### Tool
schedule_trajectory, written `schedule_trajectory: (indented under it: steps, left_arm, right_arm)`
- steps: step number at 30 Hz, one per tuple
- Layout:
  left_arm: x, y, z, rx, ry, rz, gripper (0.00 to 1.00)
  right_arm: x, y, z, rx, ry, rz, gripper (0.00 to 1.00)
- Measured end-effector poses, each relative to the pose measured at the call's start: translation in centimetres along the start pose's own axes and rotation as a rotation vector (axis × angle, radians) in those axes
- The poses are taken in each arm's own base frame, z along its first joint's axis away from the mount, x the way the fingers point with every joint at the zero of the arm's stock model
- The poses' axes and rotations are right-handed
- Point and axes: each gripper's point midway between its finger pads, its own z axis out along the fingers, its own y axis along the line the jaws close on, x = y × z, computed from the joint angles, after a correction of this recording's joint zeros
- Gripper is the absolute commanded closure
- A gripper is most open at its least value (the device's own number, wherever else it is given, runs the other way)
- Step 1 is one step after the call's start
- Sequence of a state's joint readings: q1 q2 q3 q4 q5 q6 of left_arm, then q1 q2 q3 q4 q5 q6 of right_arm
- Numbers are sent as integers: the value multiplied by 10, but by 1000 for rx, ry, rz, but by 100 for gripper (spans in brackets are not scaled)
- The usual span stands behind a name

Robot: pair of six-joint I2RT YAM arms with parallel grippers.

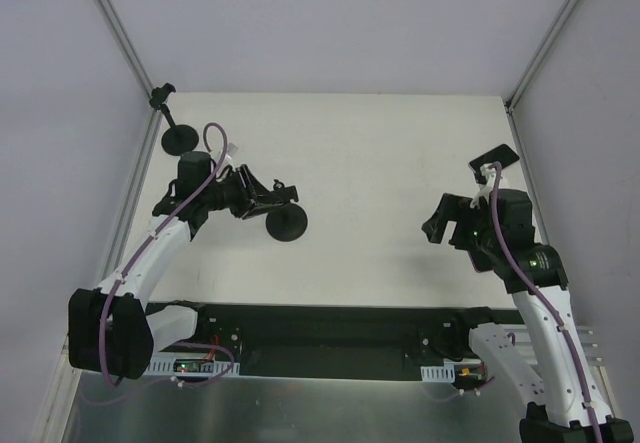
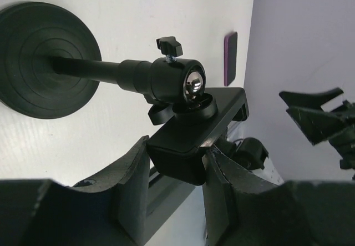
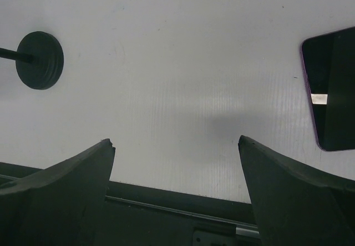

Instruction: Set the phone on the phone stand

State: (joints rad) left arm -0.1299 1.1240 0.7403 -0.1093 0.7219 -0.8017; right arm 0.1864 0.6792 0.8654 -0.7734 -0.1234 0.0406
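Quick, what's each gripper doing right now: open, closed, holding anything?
Left gripper: closed on the clip end of the phone stand.
Right gripper: open, holding nothing; the phone lies apart from it.

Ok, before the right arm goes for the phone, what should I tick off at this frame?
1. Left tool gripping the phone stand: ok, closed on its top clip.
2. Right tool open and empty: ok.
3. Phone free to pick: ok, it lies screen up on the table with nothing on it.
4. Right tool lined up with the phone: not ok, the phone sits at the right edge of the right wrist view, outside the fingers.
5. Phone stand's base seated on the table: cannot tell.
6. Other stand out of the way: ok, it is in the far left corner, apart from both arms.
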Motion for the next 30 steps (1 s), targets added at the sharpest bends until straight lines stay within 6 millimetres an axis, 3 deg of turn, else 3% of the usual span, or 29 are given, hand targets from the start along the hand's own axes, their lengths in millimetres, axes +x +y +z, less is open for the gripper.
schedule_trajectory:
  steps: [1,2,3,5,13,18,22,25,27,30]
  left_arm:
    - [5,-3,3,10,27,12,71]
    - [7,-4,4,19,45,17,50]
    - [9,-5,4,26,58,23,40]
    - [11,-7,4,39,72,32,1]
    - [1,-32,-7,73,49,108,1]
    - [-34,-77,-30,63,-75,264,1]
    - [-63,-121,-46,104,-150,366,1]
    - [-86,-142,-40,124,-168,403,1]
    - [-97,-139,-29,115,-152,391,1]
    - [-107,-119,-1,82,-90,337,1]
  right_arm:
    - [0,-1,1,5,3,1,4]
    - [0,-2,3,9,5,2,4]
    - [1,-3,5,15,9,4,4]
    - [3,-6,7,28,20,6,4]
    - [4,-21,19,121,49,24,4]
    - [4,-48,44,257,104,92,4]
    - [6,-89,66,380,170,228,4]
    - [6,-131,74,471,186,371,4]
    - [6,-156,74,503,176,467,4]
    - [2,-185,71,546,124,554,4]
